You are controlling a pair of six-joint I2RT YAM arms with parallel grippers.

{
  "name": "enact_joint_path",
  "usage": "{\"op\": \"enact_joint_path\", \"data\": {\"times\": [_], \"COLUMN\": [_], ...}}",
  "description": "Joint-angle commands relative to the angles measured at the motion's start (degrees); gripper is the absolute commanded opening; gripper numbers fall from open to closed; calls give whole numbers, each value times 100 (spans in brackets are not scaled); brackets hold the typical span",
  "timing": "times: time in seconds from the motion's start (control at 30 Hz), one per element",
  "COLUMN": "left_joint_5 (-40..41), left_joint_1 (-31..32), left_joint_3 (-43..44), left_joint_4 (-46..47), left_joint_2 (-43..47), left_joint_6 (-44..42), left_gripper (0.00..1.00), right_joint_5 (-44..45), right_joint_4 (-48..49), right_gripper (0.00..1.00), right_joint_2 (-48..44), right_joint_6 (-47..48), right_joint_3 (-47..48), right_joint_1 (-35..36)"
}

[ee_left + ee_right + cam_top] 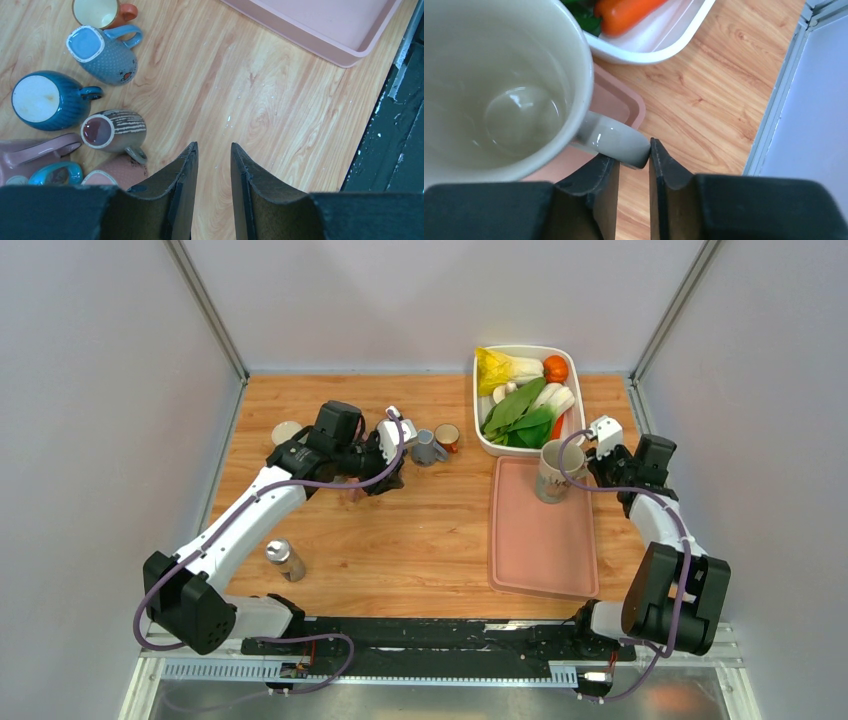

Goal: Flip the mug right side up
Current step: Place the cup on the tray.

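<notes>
Reaching over pink tray (620, 102), right hand (631, 152) clenched on handle of upright mug (499, 100); left hand (214, 146) parted, empty, above table (275, 100).

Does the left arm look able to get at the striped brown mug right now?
Probably yes. The left end effector is open and empty, and the striped brown mug sits close beside it with bare wood between. The teal mug crowds its far side.

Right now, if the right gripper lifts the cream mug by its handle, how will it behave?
The cream mug looks glazed ceramic: rigid, probably slick, breakable. The right gripper pinches only the handle, off-centre, so the body may sag. Upright on the pink tray, it shouldn't roll.
</notes>
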State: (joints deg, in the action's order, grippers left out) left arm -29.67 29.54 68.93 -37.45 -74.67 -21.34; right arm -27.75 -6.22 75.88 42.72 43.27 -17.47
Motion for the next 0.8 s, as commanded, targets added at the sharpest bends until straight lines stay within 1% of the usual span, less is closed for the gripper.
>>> {"op": "enact_joint_path", "data": {"times": [0.0, 0.07, 0.13, 0.17, 0.43, 0.6, 0.77], "left_joint_5": [-85, -83, -71, -67, -65, -51, -16], "left_joint_1": [2, 1, 3, 4, 0, 6, 5], "left_joint_3": [22, 41, 45, 43, 43, 39, 14], "left_joint_4": [111, 101, 91, 90, 113, 129, 84], "left_joint_2": [169, 160, 157, 155, 146, 149, 154], "left_joint_6": [-8, 3, -1, -1, -16, -27, -56], "left_gripper": [38, 38, 37, 38, 37, 37, 37], "right_joint_5": [341, 443, 546, 615, 909, 1027, 1028], "right_joint_4": [1072, 1216, 1302, 1325, 1676, 2263, 2963], "right_gripper": [17, 11, 2, 0, 0, 0, 0], "right_joint_2": [-198, -184, -160, -148, -118, -164, -413], "right_joint_6": [-453, -500, -501, -510, -733, -1229, -1263], "right_joint_3": [3, 5, 19, 23, -105, -440, -980], "right_joint_1": [-6, -10, -7, -9, -64, -305, -352]}}
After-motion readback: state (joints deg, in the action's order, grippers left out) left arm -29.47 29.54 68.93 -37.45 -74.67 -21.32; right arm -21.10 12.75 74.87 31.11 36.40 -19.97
